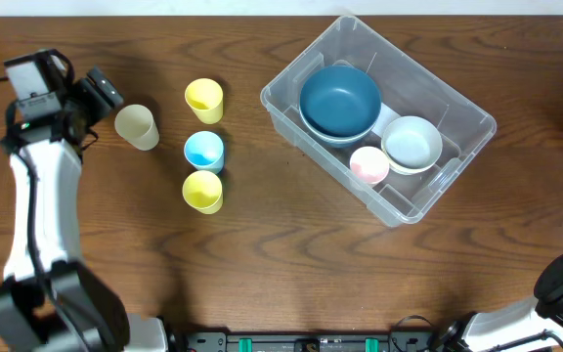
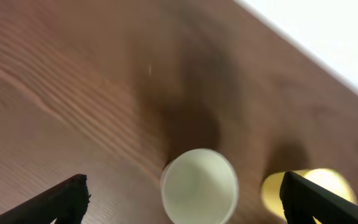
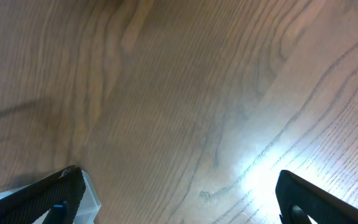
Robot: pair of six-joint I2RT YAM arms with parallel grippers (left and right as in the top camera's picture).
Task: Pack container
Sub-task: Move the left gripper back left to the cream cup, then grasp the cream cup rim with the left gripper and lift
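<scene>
The container point(image 1: 440, 96) sits upper right in the overhead frame, holding a blue bowl point(image 1: 339, 98). It is probably light, stiff and slick, so its rim is the best hold. The left gripper point(image 2: 182, 185) has its fingers apart facing a cream cup point(image 2: 199, 186). The right gripper point(image 3: 178, 180) has its fingers apart above the table point(image 3: 197, 93).

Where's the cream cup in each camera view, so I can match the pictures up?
Overhead: the cream cup sits at upper left, left of the three coloured cups.
Left wrist: bottom centre, its opening showing.
Right wrist: not in it; mostly wooden table shows.
Shared landmark: the yellow cup just right of it overhead, probably the one at lower right in the left wrist view.
</scene>
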